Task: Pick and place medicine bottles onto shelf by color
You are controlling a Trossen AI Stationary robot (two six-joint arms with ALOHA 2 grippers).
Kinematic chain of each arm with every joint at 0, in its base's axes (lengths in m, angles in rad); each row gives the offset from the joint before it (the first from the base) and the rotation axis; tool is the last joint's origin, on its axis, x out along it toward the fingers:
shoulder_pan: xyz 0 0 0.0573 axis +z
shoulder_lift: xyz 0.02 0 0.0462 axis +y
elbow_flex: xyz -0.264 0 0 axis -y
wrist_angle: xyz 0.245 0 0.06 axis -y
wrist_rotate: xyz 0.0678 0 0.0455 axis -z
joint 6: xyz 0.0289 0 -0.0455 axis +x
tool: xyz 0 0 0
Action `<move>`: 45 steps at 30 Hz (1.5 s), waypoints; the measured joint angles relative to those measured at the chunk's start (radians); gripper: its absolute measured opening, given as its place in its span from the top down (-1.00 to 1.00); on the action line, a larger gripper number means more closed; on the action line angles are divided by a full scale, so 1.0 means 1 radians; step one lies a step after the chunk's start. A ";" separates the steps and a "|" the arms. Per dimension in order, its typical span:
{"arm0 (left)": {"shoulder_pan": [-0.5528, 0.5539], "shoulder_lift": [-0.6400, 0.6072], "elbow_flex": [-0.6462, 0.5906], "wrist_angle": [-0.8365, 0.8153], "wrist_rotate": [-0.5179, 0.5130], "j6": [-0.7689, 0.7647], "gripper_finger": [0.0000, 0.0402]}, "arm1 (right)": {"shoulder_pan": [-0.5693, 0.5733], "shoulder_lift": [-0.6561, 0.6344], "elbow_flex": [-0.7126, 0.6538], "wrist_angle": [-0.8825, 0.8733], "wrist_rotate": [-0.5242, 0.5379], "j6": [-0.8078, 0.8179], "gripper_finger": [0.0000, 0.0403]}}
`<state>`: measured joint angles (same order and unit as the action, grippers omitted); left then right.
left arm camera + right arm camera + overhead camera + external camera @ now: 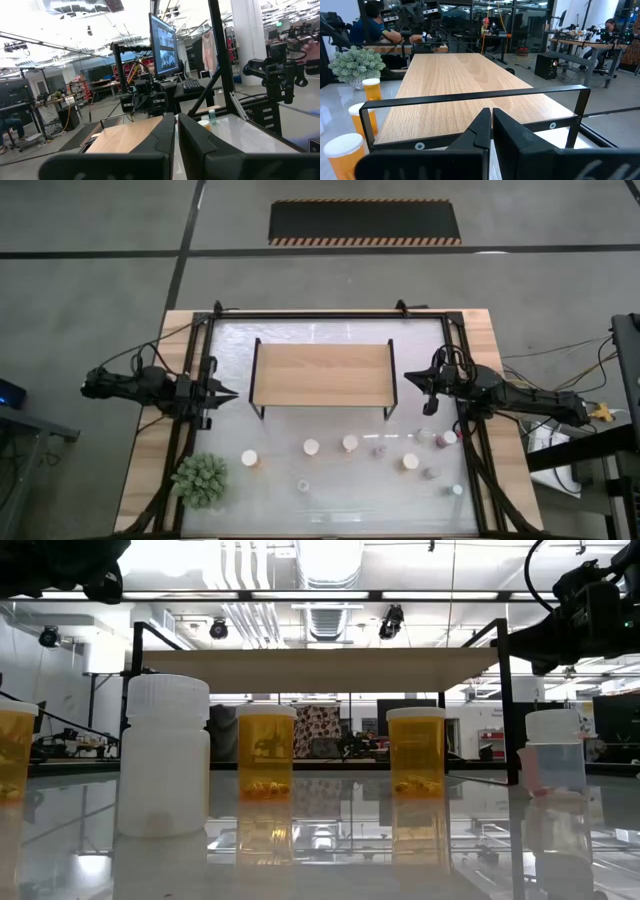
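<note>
The light-wood shelf (322, 375) stands on thin black legs at the middle of the table, with nothing on top. The medicine bottles stand upright on the table nearer than the shelf. Several are orange (311, 447) (266, 750), one is pink-red, and some are white or clear (447, 438) (163, 755). My left gripper (232, 393) (176, 120) is shut and empty, level, off the shelf's left end. My right gripper (408, 378) (491, 114) is shut and empty, level, off the shelf's right end, pointing along the board (470, 80).
A green spiky plant (203, 478) stands at the near left corner. A black frame (205, 340) edges the glossy table top. People sit at desks in the room beyond (372, 25).
</note>
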<state>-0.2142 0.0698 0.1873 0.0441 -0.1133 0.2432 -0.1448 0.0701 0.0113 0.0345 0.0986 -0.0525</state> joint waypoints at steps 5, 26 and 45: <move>0.000 0.000 0.000 0.000 0.000 0.000 0.97 | 0.000 0.000 0.000 0.000 0.000 0.000 0.96; 0.000 0.000 0.000 0.000 0.000 0.000 0.97 | 0.000 0.000 0.000 0.000 0.000 0.000 0.96; 0.000 0.000 0.000 0.000 0.000 0.045 0.97 | 0.002 0.000 0.000 0.002 0.056 0.281 0.96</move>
<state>-0.2142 0.0698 0.1875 0.0442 -0.1135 0.2878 -0.1425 0.0704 0.0116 0.0360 0.1544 0.2283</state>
